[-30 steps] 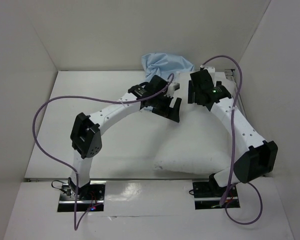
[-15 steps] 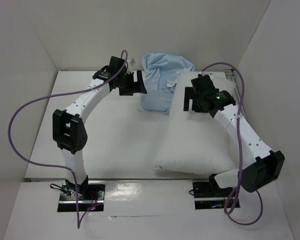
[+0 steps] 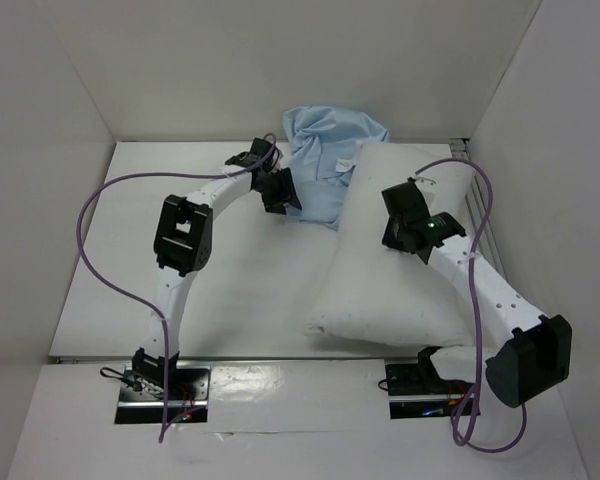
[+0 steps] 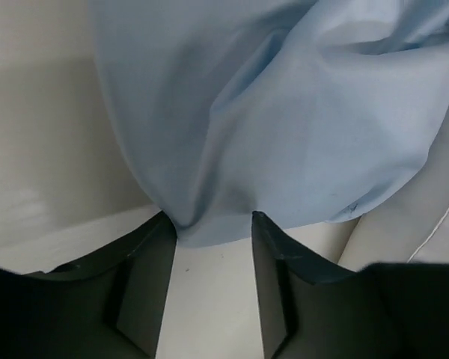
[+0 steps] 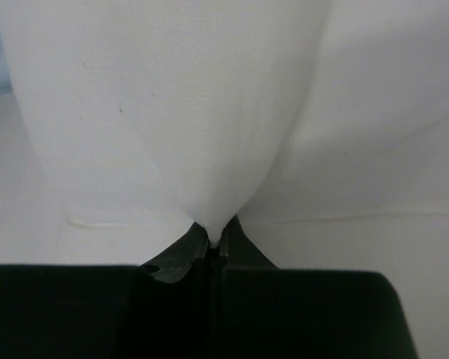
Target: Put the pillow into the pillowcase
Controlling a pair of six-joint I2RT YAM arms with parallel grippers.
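Observation:
The pillow is a plump white cushion lying lengthwise on the right half of the table. The pale blue pillowcase lies crumpled at the back, its right side against the pillow's far end. My left gripper is at the pillowcase's lower left edge. In the left wrist view this gripper is open, and the hem of the pillowcase drapes across its tips. My right gripper rests on the pillow's upper half. In the right wrist view it is shut on a pinched fold of the pillow.
White walls box in the table on the left, back and right. A metal rail runs along the right wall beside the pillow. Purple cables loop off both arms.
My left arm has swung left to the pillowcase's edge, and its jaws have narrowed. My right gripper has dropped onto the pillow and shut on a fold of it.

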